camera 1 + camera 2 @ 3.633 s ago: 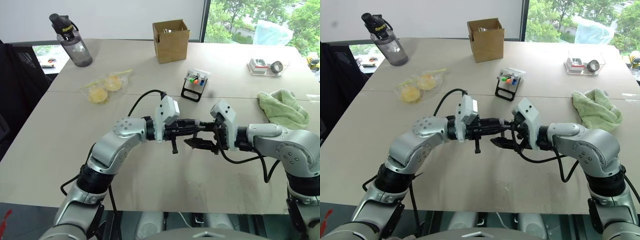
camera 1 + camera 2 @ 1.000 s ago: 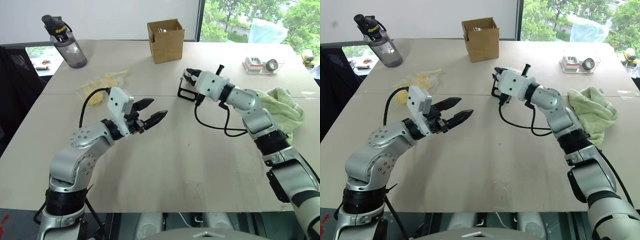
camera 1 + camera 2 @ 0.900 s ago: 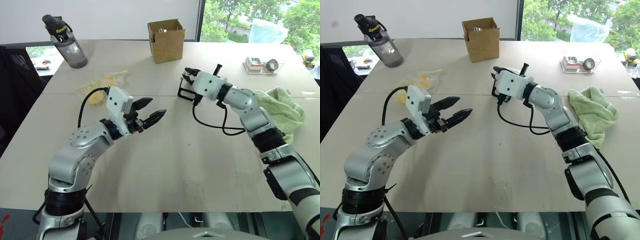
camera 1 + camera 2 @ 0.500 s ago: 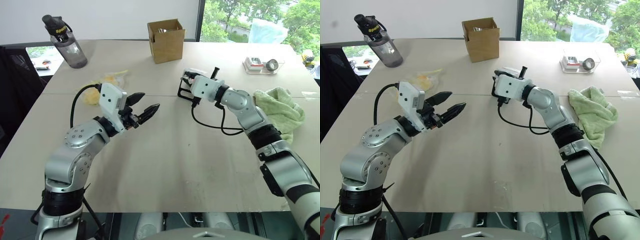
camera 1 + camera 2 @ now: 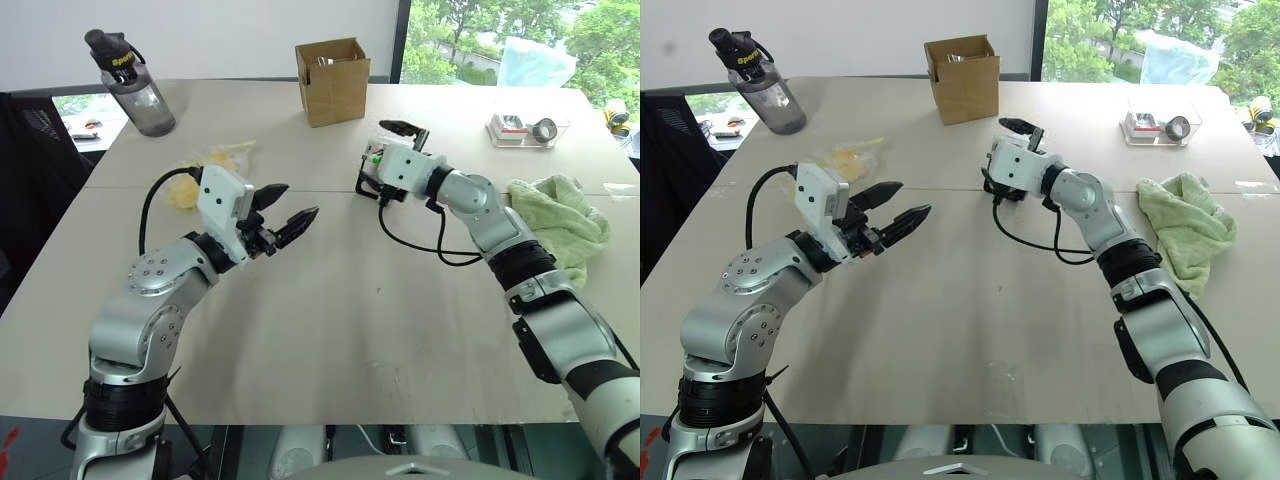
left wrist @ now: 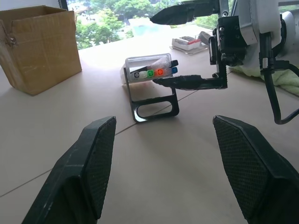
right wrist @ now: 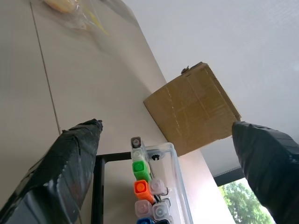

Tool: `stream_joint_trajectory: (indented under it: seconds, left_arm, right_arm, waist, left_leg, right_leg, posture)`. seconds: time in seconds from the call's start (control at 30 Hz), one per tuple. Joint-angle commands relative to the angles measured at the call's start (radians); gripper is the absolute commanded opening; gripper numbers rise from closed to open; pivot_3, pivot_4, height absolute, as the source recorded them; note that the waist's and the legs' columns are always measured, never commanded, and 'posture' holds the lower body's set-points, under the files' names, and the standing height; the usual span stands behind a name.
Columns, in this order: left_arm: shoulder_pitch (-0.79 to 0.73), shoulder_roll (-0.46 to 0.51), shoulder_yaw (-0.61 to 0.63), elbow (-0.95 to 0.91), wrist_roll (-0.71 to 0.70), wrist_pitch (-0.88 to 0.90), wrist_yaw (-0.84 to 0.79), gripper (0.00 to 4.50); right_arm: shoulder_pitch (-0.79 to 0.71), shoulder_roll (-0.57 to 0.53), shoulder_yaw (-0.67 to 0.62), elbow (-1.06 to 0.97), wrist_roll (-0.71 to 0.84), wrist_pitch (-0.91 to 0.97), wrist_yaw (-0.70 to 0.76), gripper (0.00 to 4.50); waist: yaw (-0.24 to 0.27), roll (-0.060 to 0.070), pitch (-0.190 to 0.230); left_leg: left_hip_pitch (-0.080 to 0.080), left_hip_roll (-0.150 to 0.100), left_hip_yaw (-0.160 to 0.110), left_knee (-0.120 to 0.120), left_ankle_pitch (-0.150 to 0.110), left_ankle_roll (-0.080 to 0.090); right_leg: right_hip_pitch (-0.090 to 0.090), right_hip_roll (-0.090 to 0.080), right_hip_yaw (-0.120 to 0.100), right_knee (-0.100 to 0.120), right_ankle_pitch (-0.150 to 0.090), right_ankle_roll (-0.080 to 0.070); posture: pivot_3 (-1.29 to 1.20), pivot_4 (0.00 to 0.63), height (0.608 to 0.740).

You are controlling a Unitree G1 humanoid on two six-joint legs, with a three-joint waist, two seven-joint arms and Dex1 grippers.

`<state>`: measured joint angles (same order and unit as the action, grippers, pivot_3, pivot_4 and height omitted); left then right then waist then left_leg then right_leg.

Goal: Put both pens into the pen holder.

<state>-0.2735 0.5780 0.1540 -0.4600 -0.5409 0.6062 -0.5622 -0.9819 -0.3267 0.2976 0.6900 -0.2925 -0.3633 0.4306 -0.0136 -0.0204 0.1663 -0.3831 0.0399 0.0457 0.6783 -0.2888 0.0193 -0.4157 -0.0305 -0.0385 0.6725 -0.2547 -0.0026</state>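
The pen holder (image 5: 376, 172) stands mid-desk, just this side of the cardboard box (image 5: 333, 81), its slotted top crowded with caps: green, orange, blue, and a dark one at the near end. And there it goes: the right pincer (image 5: 392, 150), clenched a second ago, has sprung wide right at the holder, one finger high above it, the other low beside the frame, nothing between them. That reads as a pen just dropped into a slot. Which slot took it is hard to pick out among the caps. The left pincer (image 5: 283, 213) hangs well back over the bare desk (image 5: 330, 320), fingers spread and empty too. No loose pen lies on the desk, so by the look of it both pens are home and the right arm only needs to draw clear without nudging the stand
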Motion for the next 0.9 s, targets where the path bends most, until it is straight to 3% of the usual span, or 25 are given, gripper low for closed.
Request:
stream_joint_trajectory:
  seconds: [0.03, 0.2, 0.33, 0.53, 0.67, 0.9]
  left_arm:
    - [-0.009, 0.001, 0.005, -0.011, 0.004, -0.022, -0.002, 3.44]
    - [0.004, -0.002, 0.003, -0.007, 0.009, -0.028, -0.009, 3.44]
    - [0.059, -0.003, 0.001, -0.012, 0.015, -0.042, -0.02, 3.44]
    - [0.2, -0.034, 0.012, -0.028, 0.021, -0.112, -0.033, 3.44]
    - [0.343, -0.036, -0.001, -0.049, 0.038, -0.142, -0.052, 3.44]
    - [0.55, -0.005, -0.035, -0.026, 0.144, -0.241, -0.092, 3.44]
  right_arm:
    - [-0.029, -0.004, -0.03, -0.02, 0.008, -0.01, -0.015, 4.49]
    - [0.024, -0.01, -0.053, -0.098, 0.061, 0.009, 0.025, 4.49]
    - [0.162, -0.016, -0.112, -0.299, 0.223, 0.132, 0.144, 4.49]
    - [0.455, -0.078, -0.235, -0.686, 0.517, 0.441, 0.275, 4.49]
    - [0.716, -0.18, -0.32, -0.911, 0.637, 0.582, 0.324, 4.49]
    - [1.131, -0.243, -0.487, -1.074, 0.737, 0.571, 0.368, 4.49]
  waist:
    - [0.0, 0.0, 0.0]
    - [0.0, 0.0, 0.0]
    - [0.001, 0.0, 0.0]
    - [0.004, 0.0, 0.0]
    - [0.007, 0.0, 0.0]
    - [0.006, 0.001, 0.0]
  left_leg:
    - [0.0, 0.0, 0.0, 0.0, 0.0, 0.0]
    - [0.0, 0.0, 0.0, 0.0, 0.0, 0.0]
    - [0.0, 0.0, 0.0, 0.0, 0.0, 0.0]
    - [0.0, 0.0, 0.0, -0.002, 0.0, 0.0]
    - [0.001, 0.0, 0.0, -0.003, -0.003, 0.005]
    - [0.004, 0.0, 0.0, -0.005, -0.003, 0.005]
  right_leg:
    - [0.0, 0.0, 0.0, 0.0, 0.0, 0.0]
    - [0.0, 0.0, 0.0, 0.0, 0.0, 0.0]
    - [0.0, -0.001, 0.0, 0.0, 0.0, 0.0]
    - [0.0, -0.003, -0.002, -0.001, 0.0, 0.0]
    - [0.001, -0.003, -0.002, -0.001, 0.0, 0.0]
    - [0.001, -0.003, -0.001, -0.001, -0.001, 0.0]
  posture:
    - [0.0, 0.15, 0.736]
    - [0.0, 0.15, 0.736]
    - [0.0, 0.15, 0.736]
    - [0.0, 0.15, 0.736]
    - [0.0, 0.15, 0.736]
    - [0.0, 0.15, 0.736]
